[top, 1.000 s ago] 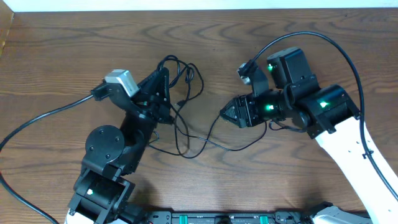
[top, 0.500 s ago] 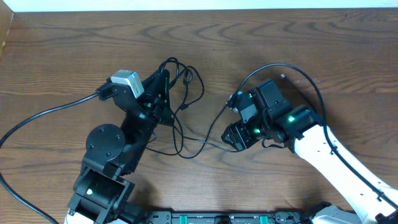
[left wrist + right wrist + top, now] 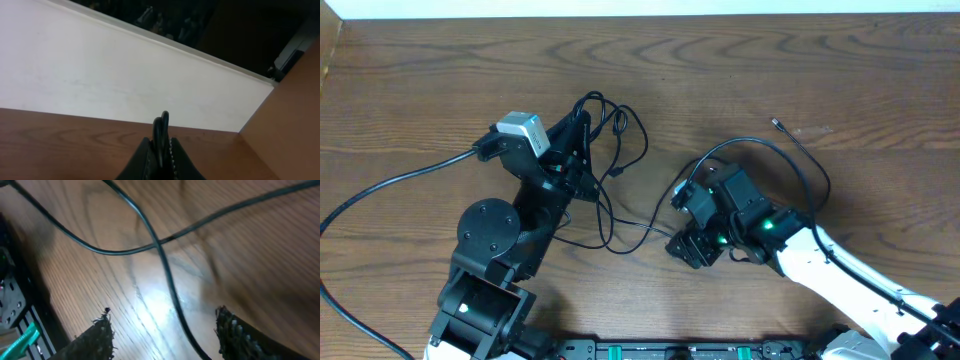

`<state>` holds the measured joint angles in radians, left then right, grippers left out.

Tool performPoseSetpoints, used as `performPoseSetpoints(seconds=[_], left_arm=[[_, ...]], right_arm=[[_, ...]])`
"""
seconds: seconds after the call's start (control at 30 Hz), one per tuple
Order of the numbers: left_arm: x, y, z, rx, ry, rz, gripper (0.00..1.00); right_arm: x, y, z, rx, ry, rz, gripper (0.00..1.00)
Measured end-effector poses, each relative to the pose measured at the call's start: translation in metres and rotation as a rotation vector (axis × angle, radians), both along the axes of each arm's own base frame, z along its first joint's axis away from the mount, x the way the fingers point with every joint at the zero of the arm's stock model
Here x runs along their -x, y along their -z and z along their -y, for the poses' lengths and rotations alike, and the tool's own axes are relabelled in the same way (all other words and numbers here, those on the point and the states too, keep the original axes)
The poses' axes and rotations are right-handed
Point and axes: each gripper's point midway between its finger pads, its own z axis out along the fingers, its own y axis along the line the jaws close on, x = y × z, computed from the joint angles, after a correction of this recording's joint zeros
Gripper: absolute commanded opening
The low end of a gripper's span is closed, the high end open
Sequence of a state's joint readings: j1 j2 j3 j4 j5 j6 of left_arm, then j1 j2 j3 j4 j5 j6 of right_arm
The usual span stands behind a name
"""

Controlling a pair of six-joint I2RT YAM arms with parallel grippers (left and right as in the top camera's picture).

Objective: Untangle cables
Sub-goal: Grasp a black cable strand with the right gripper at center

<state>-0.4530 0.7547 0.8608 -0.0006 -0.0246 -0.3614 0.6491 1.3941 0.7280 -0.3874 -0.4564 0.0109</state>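
While the left tool [image 3: 582,128] stays clamped shut on a loop of the cables [image 3: 612,150], black cord pinched between its tips in the wrist view, the right tool [image 3: 680,246] has swung down from beside the knot to the near side of the tabletop [image 3: 440,80] and spread wider. It grips nothing, though one strand [image 3: 171,290] runs between its fingers on the wood. That suggests a fresh grasp to draw this strand out. The tangle's long axis runs diagonally from the left tool's loops toward the right tool. A plug end [image 3: 775,123] lies well apart, pointing far-left.
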Motion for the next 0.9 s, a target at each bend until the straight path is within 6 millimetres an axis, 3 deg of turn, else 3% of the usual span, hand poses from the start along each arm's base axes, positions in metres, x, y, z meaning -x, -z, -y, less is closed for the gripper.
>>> performPoseSetpoints(seconds=[0.23, 0.37, 0.47, 0.57, 0.67, 0.77, 0.9], left_arm=[[0.000, 0.000, 0.000, 0.000, 0.000, 0.000, 0.08], [0.000, 0.000, 0.000, 0.000, 0.000, 0.000, 0.08], [0.000, 0.000, 0.000, 0.000, 0.000, 0.000, 0.08], [0.000, 0.000, 0.000, 0.000, 0.000, 0.000, 0.08], [0.000, 0.000, 0.000, 0.000, 0.000, 0.000, 0.08], [0.000, 0.000, 0.000, 0.000, 0.000, 0.000, 0.08], [0.000, 0.000, 0.000, 0.000, 0.000, 0.000, 0.08]], right_arm=[[0.005, -0.004, -0.017, -0.033, -0.053, 0.039, 0.59], [0.002, 0.009, -0.022, -0.021, -0.059, 0.033, 0.55], [-0.002, 0.027, -0.024, 0.003, -0.055, 0.016, 0.46], [-0.004, 0.040, -0.025, 0.021, -0.048, -0.001, 0.28], [-0.004, 0.041, -0.024, 0.023, -0.046, -0.003, 0.21], [-0.004, 0.040, -0.025, 0.021, -0.046, 0.002, 0.01], [-0.007, 0.029, -0.024, 0.004, -0.035, 0.021, 0.01]])
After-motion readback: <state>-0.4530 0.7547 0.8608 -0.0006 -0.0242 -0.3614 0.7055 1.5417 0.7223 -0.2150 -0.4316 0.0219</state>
